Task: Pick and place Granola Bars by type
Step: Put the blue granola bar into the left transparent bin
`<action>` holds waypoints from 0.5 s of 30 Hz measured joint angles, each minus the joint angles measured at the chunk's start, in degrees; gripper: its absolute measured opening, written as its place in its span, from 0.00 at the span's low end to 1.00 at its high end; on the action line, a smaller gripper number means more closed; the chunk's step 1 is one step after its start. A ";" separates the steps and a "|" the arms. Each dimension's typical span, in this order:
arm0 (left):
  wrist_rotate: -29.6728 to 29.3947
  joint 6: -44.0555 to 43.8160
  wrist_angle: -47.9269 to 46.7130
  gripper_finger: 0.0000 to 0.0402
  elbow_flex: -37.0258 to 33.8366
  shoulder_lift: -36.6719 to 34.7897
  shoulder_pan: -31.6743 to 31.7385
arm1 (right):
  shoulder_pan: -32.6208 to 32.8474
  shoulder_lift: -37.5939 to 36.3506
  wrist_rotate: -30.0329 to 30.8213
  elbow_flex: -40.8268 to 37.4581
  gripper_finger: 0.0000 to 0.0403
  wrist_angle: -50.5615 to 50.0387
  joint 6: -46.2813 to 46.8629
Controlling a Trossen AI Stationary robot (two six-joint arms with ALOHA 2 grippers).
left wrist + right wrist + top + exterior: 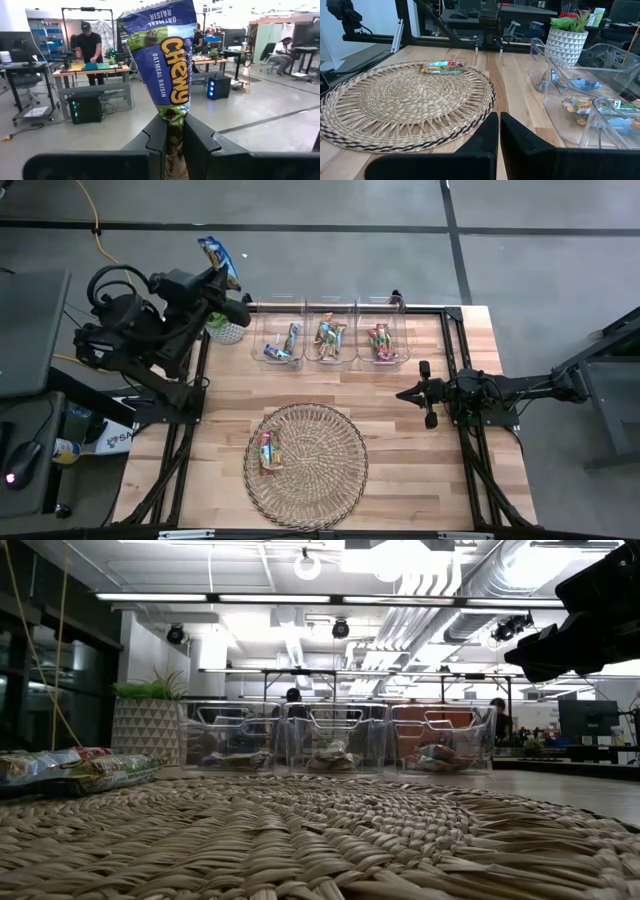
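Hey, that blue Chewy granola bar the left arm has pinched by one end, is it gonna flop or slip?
The blue Chewy bar stands straight up from the left gripper, so it's probably stiff. Its glossy wrapper crumples between the jaws, so it could slip. It looks light.

Only readable stuff is on the blue granola bar wrapper [165, 60] in the left wrist view, which is pinched between the left gripper's [174, 142] fingers. Big yellow letters say "Chewy", running sideways up the wrapper. Next to that in small white print is "OATMEAL RAISIN", and the same words show again near the crimped top edge. Nothing on the other bars is legible.
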 joint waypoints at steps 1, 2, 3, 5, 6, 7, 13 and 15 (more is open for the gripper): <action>-0.07 0.00 0.02 0.10 0.00 0.00 -0.01 | 0.00 0.00 0.01 0.00 0.00 0.00 0.00; -0.15 -0.02 0.02 0.10 0.00 -0.01 -0.03 | 0.01 0.00 0.00 -0.01 0.00 0.00 -0.02; -0.18 -0.04 0.04 0.10 0.00 -0.02 -0.03 | 0.00 0.00 0.01 -0.02 0.00 0.00 -0.02; -0.18 -0.28 0.04 0.10 0.00 0.04 -0.03 | 0.00 0.00 0.00 -0.02 0.00 0.00 -0.02; -0.28 -0.80 0.20 0.10 0.00 0.44 -0.03 | 0.01 0.00 0.02 -0.01 0.00 0.00 -0.02; -0.37 -1.47 0.24 0.10 0.02 0.76 -0.03 | 0.01 0.00 0.00 -0.02 0.00 0.00 0.00; 0.13 -1.91 -0.84 0.10 -0.04 4.86 0.04 | 0.01 0.00 0.01 0.00 0.00 0.00 -0.02; 0.85 -3.51 -0.59 0.10 -0.04 6.37 1.15 | 0.00 0.00 0.00 0.00 0.00 0.00 -0.02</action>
